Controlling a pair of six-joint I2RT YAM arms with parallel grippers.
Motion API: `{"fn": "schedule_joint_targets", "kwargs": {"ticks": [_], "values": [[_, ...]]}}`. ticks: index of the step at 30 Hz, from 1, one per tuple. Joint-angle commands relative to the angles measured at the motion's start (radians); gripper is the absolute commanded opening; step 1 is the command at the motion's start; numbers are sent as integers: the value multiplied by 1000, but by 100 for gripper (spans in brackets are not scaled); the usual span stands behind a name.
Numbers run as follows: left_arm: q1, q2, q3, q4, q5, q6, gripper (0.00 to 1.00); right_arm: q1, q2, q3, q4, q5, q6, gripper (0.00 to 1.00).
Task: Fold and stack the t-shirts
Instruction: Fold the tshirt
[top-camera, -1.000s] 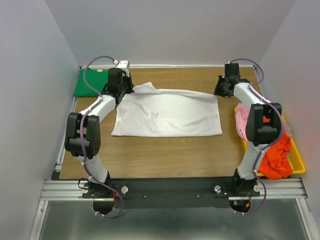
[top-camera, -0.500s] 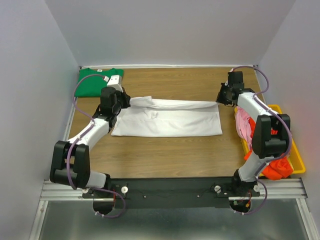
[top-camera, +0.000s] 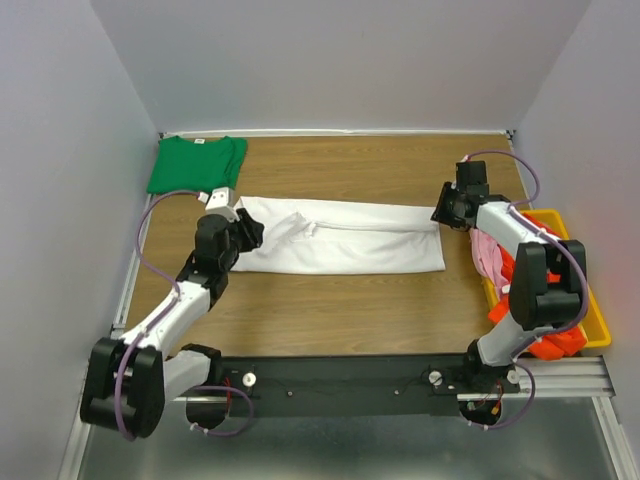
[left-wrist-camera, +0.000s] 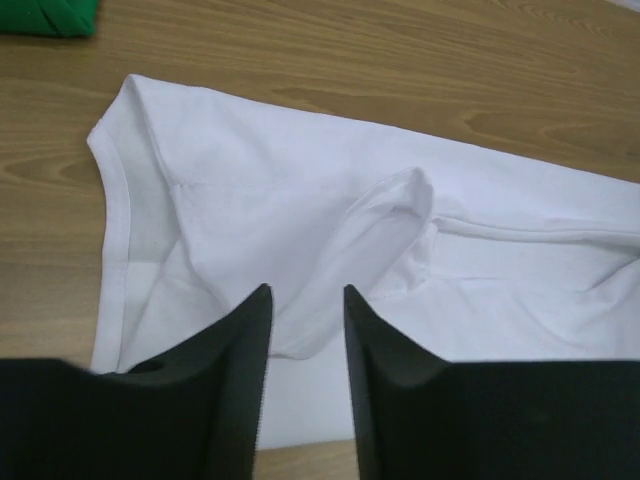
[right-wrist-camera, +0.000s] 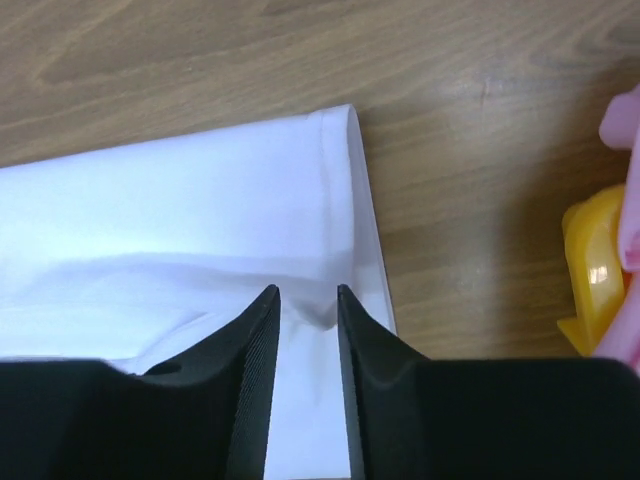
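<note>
Mid-desk (top-camera: 340, 310), the white t-shirt (top-camera: 340, 237) lies half-folded in a long band. The left pincer (left-wrist-camera: 303, 300) and right pincer (right-wrist-camera: 306, 298) are letting go of folds at its two ends. Light, limp cotton, it would likely sag and crease unless carried by both ends together. Four tees show: this one, a green t-shirt (top-camera: 195, 163) far left, and a pink t-shirt (top-camera: 486, 250) and an orange-red t-shirt (top-camera: 556, 348) in the yellow bin (top-camera: 598, 322) at right.

Overhead view; wrist close-ups sharing white t-shirt (top-camera: 340, 237)
</note>
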Motion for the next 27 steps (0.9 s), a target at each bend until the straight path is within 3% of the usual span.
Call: {"fn": "schedule_joint_targets", "kwargs": {"ticks": [1,2,4,8,22,27], "values": [[-18,-153,-85,-37,-70,-78,55,-5,-100,-43,23,48,23,46],[-19,-181,-91,-71,-73,-95,57,-5,-117,-49,23,51,26,52],[-26,-237,-99,-101,-82,-104,60,-3,-157,-42,25,50,24,57],[-33,-193,-61,-91,-92,-97,60,0,-173,-3,26,4,18,58],[-127,437,308,129,-109,-66,61,17,-9,40,124,-186,4,58],[-151,557,387,158,-75,-82,61,18,30,14,124,-223,15,58]]}}
